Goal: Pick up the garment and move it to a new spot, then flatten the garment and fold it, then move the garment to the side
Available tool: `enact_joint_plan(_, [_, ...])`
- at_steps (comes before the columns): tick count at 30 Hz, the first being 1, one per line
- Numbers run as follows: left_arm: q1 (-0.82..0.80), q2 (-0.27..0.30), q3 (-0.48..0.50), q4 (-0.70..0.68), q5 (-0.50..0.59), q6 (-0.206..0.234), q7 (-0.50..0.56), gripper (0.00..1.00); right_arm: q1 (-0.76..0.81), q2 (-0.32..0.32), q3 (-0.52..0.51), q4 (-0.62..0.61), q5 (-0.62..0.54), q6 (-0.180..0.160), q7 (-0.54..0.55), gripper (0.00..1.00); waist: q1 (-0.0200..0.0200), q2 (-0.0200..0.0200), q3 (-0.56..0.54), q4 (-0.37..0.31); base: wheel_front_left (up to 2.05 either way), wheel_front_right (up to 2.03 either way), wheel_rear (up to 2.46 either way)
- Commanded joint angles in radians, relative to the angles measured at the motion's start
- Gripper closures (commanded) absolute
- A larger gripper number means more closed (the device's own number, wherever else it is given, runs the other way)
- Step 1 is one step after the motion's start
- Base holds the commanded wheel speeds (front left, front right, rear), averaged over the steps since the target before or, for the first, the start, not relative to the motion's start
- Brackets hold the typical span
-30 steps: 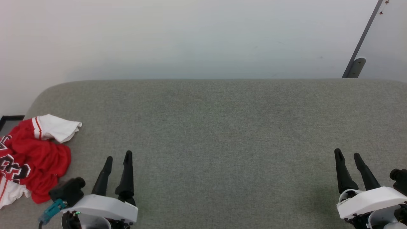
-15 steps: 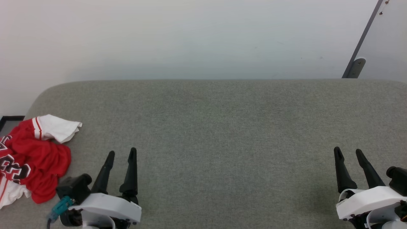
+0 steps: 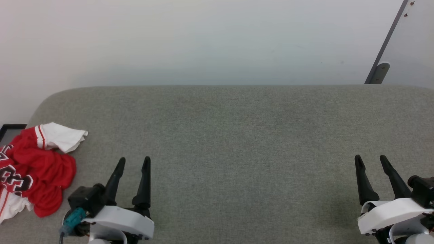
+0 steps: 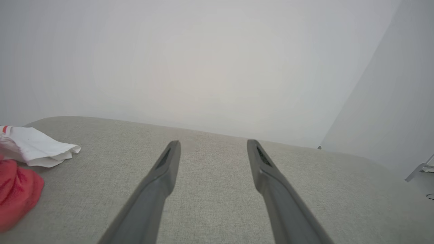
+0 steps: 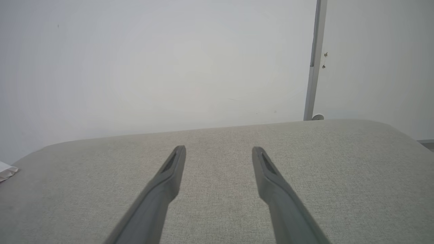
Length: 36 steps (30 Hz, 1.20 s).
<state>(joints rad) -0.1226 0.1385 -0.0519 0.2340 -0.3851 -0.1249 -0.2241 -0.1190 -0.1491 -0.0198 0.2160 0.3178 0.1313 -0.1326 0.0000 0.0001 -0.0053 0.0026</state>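
Note:
The garment (image 3: 37, 169) lies crumpled at the far left of the grey padded surface (image 3: 237, 135), red with a white sleeve and black lettering. Its white sleeve and a red fold show at the left edge of the left wrist view, garment (image 4: 37, 149). A tip of white cloth of the garment (image 5: 6, 171) peeks in at the left of the right wrist view. My left gripper (image 3: 134, 162) stands open just right of it, empty, left gripper (image 4: 212, 145). My right gripper (image 3: 369, 160) is open and empty at the lower right, right gripper (image 5: 218, 150).
A white wall rises behind the surface's far edge. A grey metal post (image 3: 385, 47) with a bracket leans at the back right. A dark frame corner (image 3: 10, 128) sits just off the surface's left end.
My left gripper has drifted right and slightly forward, away from the garment. The right gripper has shifted only slightly. The garment has not moved.

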Motion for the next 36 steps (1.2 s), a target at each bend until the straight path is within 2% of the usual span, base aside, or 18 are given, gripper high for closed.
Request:
enact_joint_plan(1, [-0.012, 0.005, -0.002, -0.006, 0.019, -0.007, -0.008, 0.0, -0.012, -0.007, 0.003, -0.009, -0.02, -0.001, -0.007, 0.0, 0.0, -0.0001, 0.0, 0.0, 0.0, 0.0, 0.0])
enact_joint_plan(20, [-0.018, 0.021, -0.028, -0.006, 0.133, -0.006, -0.042, 0.0, -0.015, -0.013, 0.003, -0.027, -0.154, -0.001, -0.026, 0.0, 0.0, -0.0001, -0.007, -0.002, 0.0, 0.0, 0.0])
enact_joint_plan(36, [-0.016, 0.028, -0.026, 0.007, 0.11, -0.006, -0.04, 0.0, 0.002, -0.009, -0.003, -0.042, -0.148, -0.001, -0.021, 0.0, 0.0, -0.0001, -0.009, 0.009, 0.0, 0.0, 0.0])
